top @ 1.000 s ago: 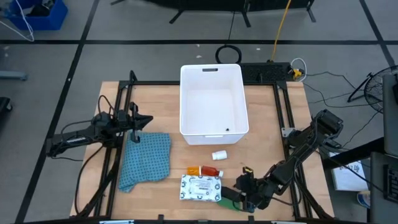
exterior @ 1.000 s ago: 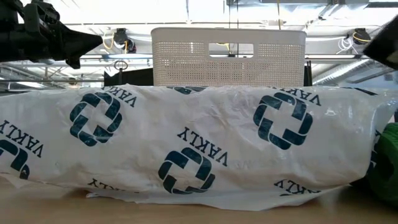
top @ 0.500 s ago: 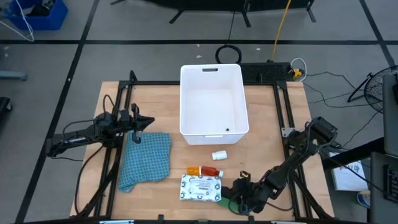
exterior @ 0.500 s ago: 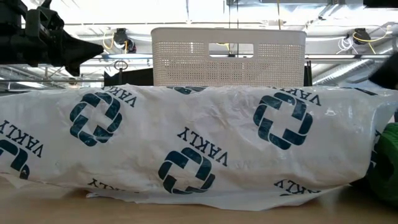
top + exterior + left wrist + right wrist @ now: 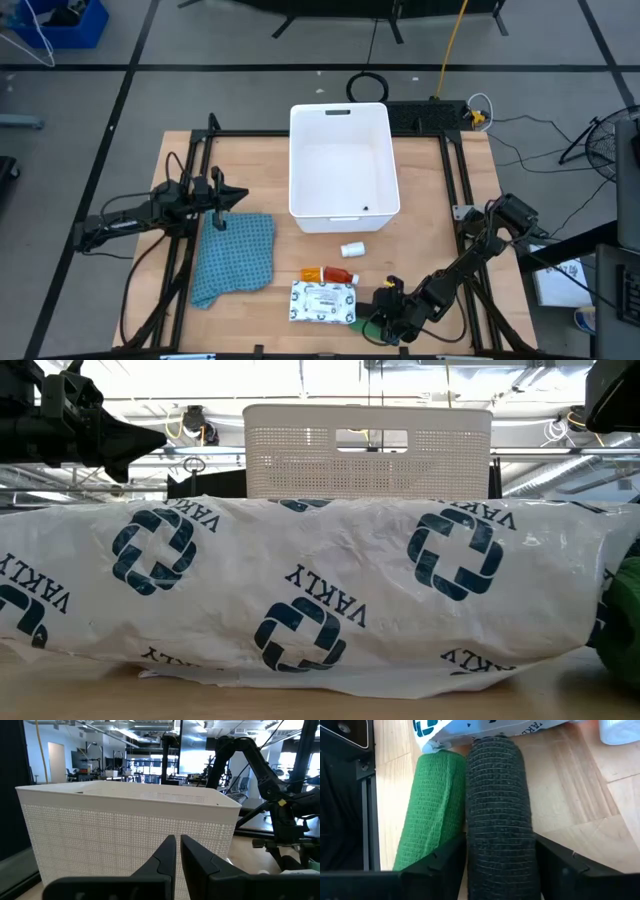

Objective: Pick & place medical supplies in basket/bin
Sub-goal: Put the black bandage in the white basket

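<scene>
A black block (image 5: pixel 497 805) and a green block (image 5: pixel 432 805) lie side by side on the wood at the table's near right, by the white printed packet (image 5: pixel 323 300) (image 5: pixel 300 590). My right gripper (image 5: pixel 500 840) (image 5: pixel 385 318) is open, with one finger on each side of the black block. The red-orange bottle (image 5: pixel 338 275), the orange piece (image 5: pixel 311 273) and the small white cylinder (image 5: pixel 352 249) lie between the packet and the white tub (image 5: pixel 296 160). My left gripper (image 5: pixel 177 842) (image 5: pixel 225 195) hangs shut, left of the tub. My right gripper comes down slanting onto the black block (image 5: pixel 497 850), fingers along its two long sides. One finger (image 5: pixel 445 865) stands between the black and the green block. Whether the fingers touch it, I cannot tell. The block lies flat on the table.
A blue cloth (image 5: pixel 237 255) lies flat at the table's left, under my left gripper's reach. Black frame rails (image 5: pixel 460 180) run along the table's sides. The tub's perforated wall (image 5: pixel 125 830) fills the left wrist view. Bare wood lies right of the tub.
My right gripper has moved down, closing in on the blocks beside the packet. The items on the table lie as before.
</scene>
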`<state>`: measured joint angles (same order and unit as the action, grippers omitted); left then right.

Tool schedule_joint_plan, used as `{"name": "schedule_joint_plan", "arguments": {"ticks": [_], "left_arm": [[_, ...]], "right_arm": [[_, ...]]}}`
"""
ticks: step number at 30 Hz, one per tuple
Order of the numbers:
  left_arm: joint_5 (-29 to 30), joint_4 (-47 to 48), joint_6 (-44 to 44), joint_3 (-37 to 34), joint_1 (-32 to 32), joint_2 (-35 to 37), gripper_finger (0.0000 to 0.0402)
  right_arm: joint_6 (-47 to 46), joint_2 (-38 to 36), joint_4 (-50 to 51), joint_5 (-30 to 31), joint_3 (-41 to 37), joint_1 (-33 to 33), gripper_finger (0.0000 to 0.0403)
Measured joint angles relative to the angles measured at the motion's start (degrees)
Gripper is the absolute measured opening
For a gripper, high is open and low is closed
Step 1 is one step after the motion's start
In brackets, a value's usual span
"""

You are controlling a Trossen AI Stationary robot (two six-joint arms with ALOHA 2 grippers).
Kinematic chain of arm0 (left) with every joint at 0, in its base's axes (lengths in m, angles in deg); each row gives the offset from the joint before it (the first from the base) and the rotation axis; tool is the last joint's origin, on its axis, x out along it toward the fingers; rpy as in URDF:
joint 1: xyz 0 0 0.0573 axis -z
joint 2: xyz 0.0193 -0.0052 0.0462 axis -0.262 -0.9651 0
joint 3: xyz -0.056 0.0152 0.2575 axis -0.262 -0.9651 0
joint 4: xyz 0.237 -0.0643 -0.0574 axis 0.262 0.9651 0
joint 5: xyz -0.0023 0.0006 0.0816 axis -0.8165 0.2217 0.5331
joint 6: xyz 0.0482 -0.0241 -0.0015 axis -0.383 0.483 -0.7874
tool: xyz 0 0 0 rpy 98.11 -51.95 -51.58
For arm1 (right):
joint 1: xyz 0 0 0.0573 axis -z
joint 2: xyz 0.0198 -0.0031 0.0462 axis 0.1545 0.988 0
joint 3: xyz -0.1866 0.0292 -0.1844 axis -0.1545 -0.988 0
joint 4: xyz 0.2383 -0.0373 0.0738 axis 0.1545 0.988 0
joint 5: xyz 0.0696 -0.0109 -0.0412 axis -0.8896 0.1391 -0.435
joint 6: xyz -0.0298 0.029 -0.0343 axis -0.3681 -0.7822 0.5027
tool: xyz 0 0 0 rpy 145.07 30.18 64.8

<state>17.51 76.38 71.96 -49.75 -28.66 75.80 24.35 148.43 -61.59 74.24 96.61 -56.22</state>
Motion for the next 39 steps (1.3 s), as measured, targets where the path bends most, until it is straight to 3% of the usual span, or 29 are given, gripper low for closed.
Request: {"name": "schedule_joint_plan", "arguments": {"ticks": [6, 11, 18, 23, 34, 37, 39], "left_arm": [[0.0, 0.0, 0.0, 0.0, 0.0, 0.0, 0.0031], [0.0, 0.0, 0.0, 0.0, 0.0, 0.0, 0.0031], [0.1, -0.4, -1.2, 0.0, 0.0, 0.0, 0.0031], [1.0, -0.7, -1.8, 0.0, 0.0, 0.0, 0.0031], [1.1, -0.8, -2.9, 0.0, 0.0, 0.0, 0.0031], [1.1, -1.1, -2.8, 0.0, 0.0, 0.0, 0.0031], [1.1, -2.2, -2.9, 0.0, 0.0, 0.0, 0.0031]], "right_arm": [[4.2, -3.0, 0.7, 2.5, -0.2, -0.1, 0.0115], [14.1, -7.4, 0.3, 4.3, -0.2, 0.0, 0.0062], [32.2, -17.6, -1.4, 15.9, -0.5, 0.0, 0.0073], [43.4, -28.1, -1.3, 19.3, -3.7, 1.3, 0.0063], [66.9, -55.7, -10.1, 20.3, -12.5, 6.9, 0.0062], [70.7, -59.5, -12.8, 16.9, -9.0, 13.2, 0.0062], [71.3, -60.2, -9.4, 13.8, -5.4, 18.2, 0.0061]]}}
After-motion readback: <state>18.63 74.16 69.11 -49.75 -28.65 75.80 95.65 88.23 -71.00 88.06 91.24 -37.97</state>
